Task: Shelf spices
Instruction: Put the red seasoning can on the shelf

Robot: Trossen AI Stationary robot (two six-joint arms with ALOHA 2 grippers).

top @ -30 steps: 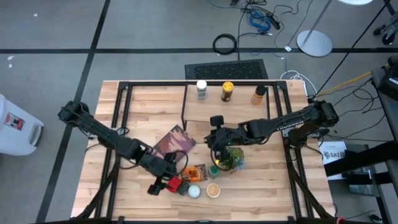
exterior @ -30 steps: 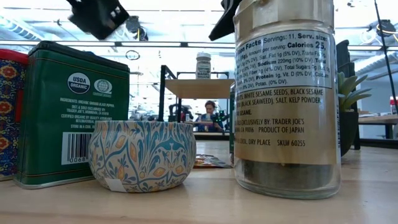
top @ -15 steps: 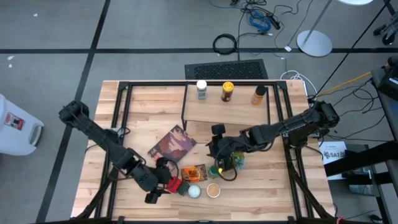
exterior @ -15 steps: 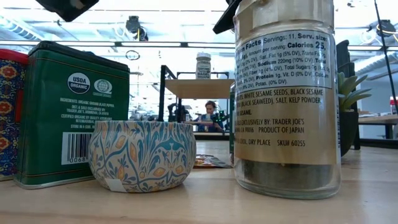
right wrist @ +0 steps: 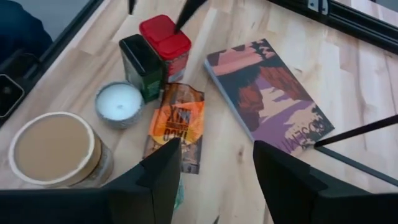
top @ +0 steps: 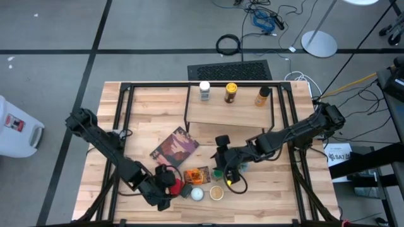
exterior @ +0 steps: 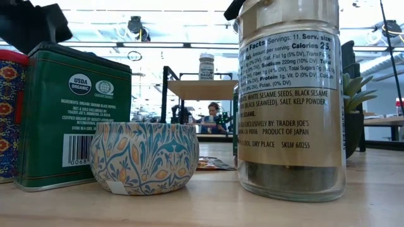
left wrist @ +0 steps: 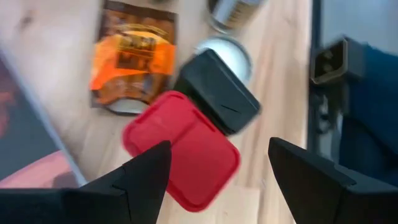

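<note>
Near table edge: left gripper, spread, hovers over the red tin; right gripper, spread and empty, hangs by the green-lidded jar, behind the tan-lidded jar and right of the orange packet. Beyond, three jars already stand on the shelf; most spices remain unshelved.

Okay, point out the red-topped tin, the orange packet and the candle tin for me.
red-topped tin (right wrist: 165,32): right wrist view, on its red lid.
orange packet (right wrist: 178,123): right wrist view, middle of its printed face.
candle tin (right wrist: 118,103): right wrist view, on the white wax.
</note>
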